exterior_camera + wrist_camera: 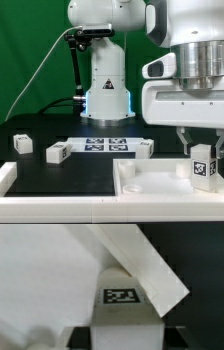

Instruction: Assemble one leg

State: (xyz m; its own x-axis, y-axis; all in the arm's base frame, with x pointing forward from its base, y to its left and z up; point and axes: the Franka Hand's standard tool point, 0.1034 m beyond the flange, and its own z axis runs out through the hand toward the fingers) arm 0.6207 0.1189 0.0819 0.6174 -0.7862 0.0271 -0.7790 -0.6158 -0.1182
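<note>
Small chunky white plastic leg with a black-and-white tag (203, 166) sits pinched at its upper end in the hand (200, 146), at the large flat white tabletop piece (150, 182) on the exterior view's right. We can't tell if it touches. We judge this the screwing-in step; next we need the leg turned further, then let go and gripped again. Spare white blocks (58, 152) lie apart on the black desk (60, 178) beside the marker board (105, 145). Green backdrop (30, 50) behind.

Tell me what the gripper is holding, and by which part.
The gripper holds the leg by its upper end, above the tagged face, which shows below the grip.
</note>
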